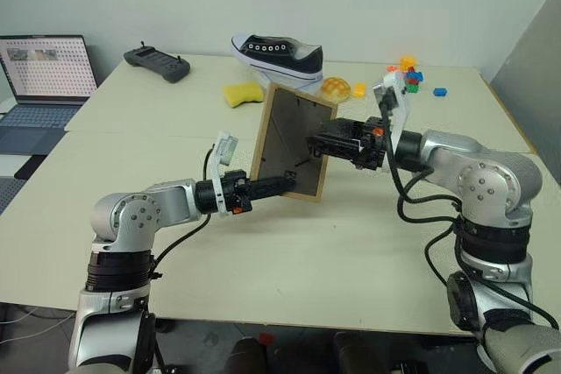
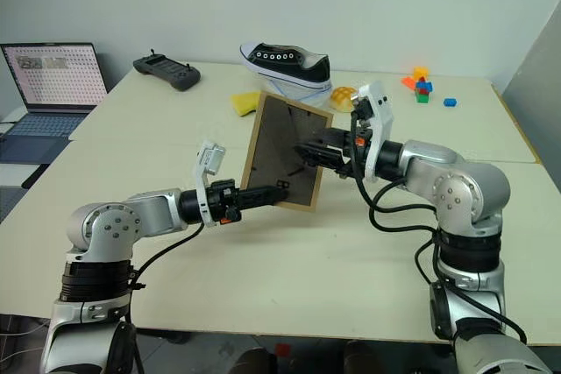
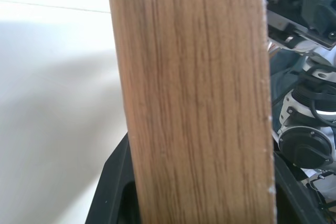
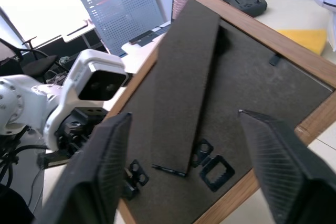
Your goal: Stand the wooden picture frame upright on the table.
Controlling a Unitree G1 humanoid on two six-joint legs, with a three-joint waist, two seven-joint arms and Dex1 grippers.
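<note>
Gripping the wooden picture frame (image 1: 291, 142) at centre picture, just above the table (image 1: 289, 251), our left gripper (image 1: 279, 184) is clamping its left edge. Our right gripper (image 4: 184, 166) is spreading wide behind the fold-out stand (image 4: 185, 80); we judge swinging it out fully matters before lowering.

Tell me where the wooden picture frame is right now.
The wooden picture frame is held above mid-table between both grippers, back facing the camera, just in front of the yellow sponge and the sneaker.
</note>
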